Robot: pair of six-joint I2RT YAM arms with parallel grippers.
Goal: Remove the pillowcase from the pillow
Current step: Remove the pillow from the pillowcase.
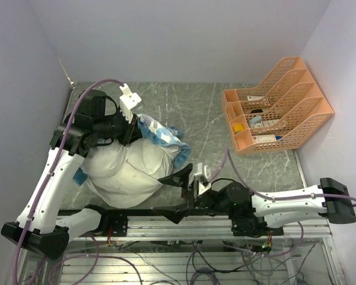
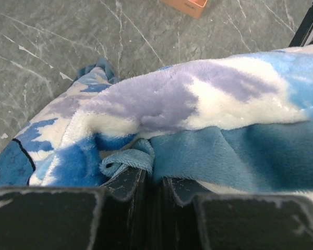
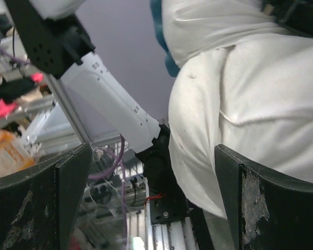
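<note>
Step in hand: peeling, with the pillowcase (image 2: pixel 198 99) bunched at the far end of the pillow (image 1: pixel 127 169), which hangs in the air between both arms. Left gripper (image 2: pixel 154 179): raised over pillow, angled down, pinched tight on teal ruffle. Right gripper (image 1: pixel 177 195): spread wide, empty, raised beside pillow, apparently not touching. Next: brace pillow, draw cover clear.

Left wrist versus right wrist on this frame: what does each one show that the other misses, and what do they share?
Only the left wrist view: the left gripper shut on the teal ruffle of the pillowcase, the blue-and-white printed side, the marble table and a corner of the orange organizer.
Only the right wrist view: the right gripper open, the plump white pillow, the white link of the left arm and the metal frame.
Both: teal fabric of the pillowcase, just a sliver in the right wrist view.
</note>
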